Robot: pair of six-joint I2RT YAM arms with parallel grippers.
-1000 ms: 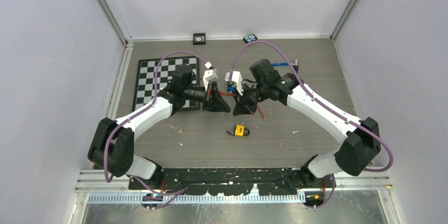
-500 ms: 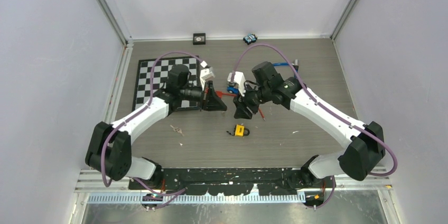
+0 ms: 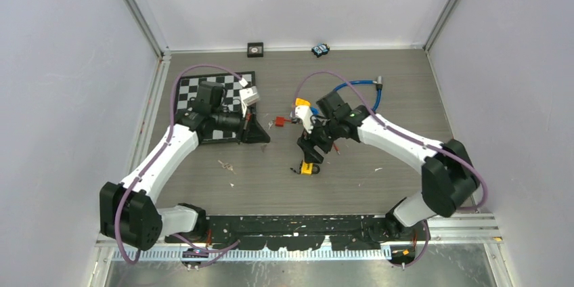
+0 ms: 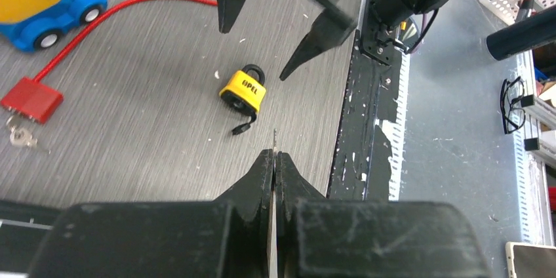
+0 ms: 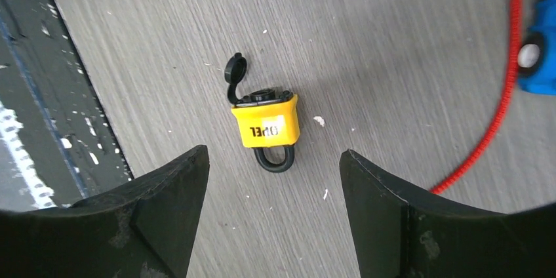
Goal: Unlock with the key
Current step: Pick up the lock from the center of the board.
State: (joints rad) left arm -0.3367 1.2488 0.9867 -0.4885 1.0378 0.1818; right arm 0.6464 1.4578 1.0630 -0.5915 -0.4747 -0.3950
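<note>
Yellow padlock [image 5: 265, 127], just one, flat on bench [image 5: 393, 29], keyhole cover [image 5: 235, 69] flipped open. Right hand [image 4: 253, 52] spread wide just above it, gripping nothing. Further back, left hand [image 4: 274, 158] pinched shut, can't tell if holding anything. Key [image 4: 19, 137] at red cable lock, lying apart from padlock.

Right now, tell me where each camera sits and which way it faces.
Top external: fixed above and behind the bases, looking down at the table; both arms show whole.
Left wrist: looking low across the table at the padlock; the shut left claw shows at the bottom.
Right wrist: looking straight down at the padlock; the open right claw frames it.
Shared: all three show the padlock; left wrist also catches the right claw.
</note>
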